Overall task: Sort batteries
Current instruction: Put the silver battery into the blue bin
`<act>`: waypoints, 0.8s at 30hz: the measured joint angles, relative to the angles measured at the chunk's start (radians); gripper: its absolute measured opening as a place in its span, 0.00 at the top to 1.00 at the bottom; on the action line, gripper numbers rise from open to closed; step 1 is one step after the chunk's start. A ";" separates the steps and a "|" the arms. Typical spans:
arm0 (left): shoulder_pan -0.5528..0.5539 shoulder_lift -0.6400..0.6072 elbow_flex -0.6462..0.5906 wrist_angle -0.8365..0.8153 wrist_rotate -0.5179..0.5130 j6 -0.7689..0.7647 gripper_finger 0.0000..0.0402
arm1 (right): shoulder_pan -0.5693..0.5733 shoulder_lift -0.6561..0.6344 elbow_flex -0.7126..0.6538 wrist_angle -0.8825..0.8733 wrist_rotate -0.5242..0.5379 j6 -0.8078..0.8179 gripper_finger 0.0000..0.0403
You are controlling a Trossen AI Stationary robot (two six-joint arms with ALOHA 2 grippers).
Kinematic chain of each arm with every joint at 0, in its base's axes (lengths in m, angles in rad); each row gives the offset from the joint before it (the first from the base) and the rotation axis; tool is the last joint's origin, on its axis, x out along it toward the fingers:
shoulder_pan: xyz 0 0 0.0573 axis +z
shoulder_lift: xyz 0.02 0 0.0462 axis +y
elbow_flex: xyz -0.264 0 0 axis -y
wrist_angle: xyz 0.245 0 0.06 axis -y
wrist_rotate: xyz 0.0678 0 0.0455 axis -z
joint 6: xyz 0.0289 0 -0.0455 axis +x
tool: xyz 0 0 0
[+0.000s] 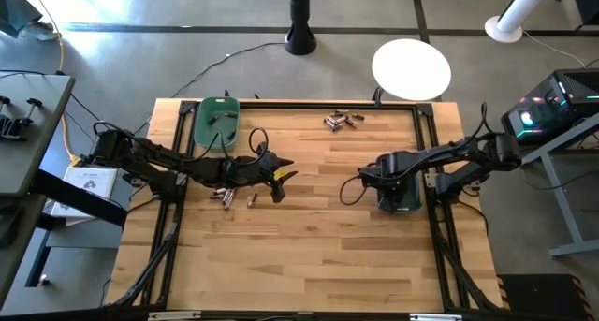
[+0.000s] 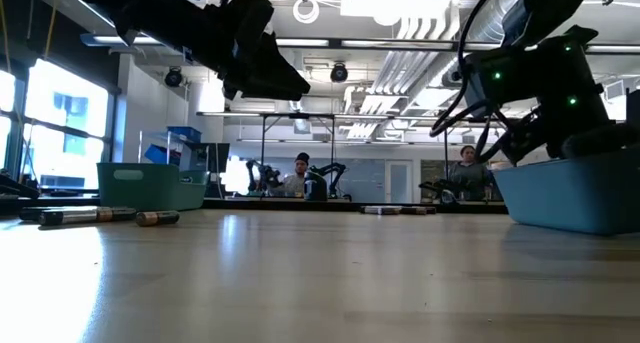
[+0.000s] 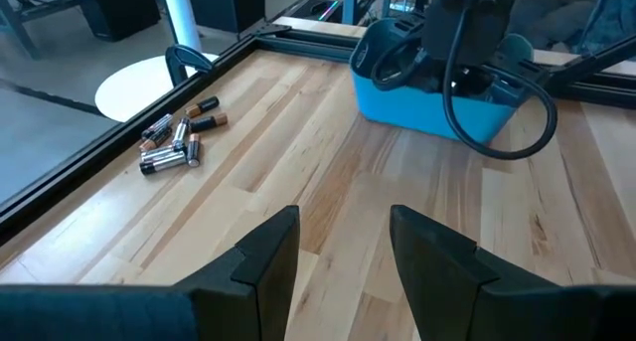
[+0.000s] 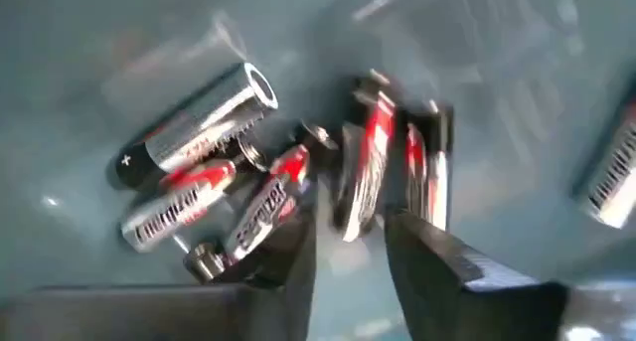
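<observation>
So the pale wooden plank surface (image 1: 309, 227) fills most of the overhead shot, boxed in by a black metal frame. The dark left arm (image 1: 168, 160) stretches in from the left, its gripper (image 3: 338, 244) hanging above the wood with the fingers (image 3: 266, 254) spread apart and nothing between them. The right arm (image 1: 459, 157) reaches in from the right, with its gripper (image 4: 348, 244) down inside the blue-grey rectangular plastic bin (image 1: 401, 197) at the right edge; its fingers are parted and not clamped on anything. Under them lies a heap of silver-and-red cylindrical batteries (image 4: 283, 177) on the bin floor. A green rectangular plastic bin (image 1: 216, 123) sits at the far left corner. One small cluster of loose batteries (image 1: 341, 121) lies near the far edge, and a few more copper-and-dark cells (image 1: 226, 196) lie just beside the left gripper.
</observation>
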 joint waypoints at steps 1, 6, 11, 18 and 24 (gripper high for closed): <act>0.000 0.000 0.000 0.000 0.000 0.000 0.62 | 0.000 0.000 0.007 -0.021 0.000 0.001 0.69; 0.000 0.000 0.000 0.000 0.000 0.000 0.62 | 0.000 -0.008 0.062 -0.113 0.001 -0.001 0.63; 0.000 0.000 0.000 0.000 0.000 0.000 0.62 | 0.000 -0.053 0.137 -0.194 0.001 -0.002 0.60; 0.000 0.000 0.000 0.000 0.000 0.000 0.62 | 0.003 -0.148 0.290 -0.364 0.010 -0.026 0.60; 0.000 0.000 0.000 0.005 0.000 0.000 0.62 | 0.001 -0.173 0.383 -0.109 0.353 -0.064 0.60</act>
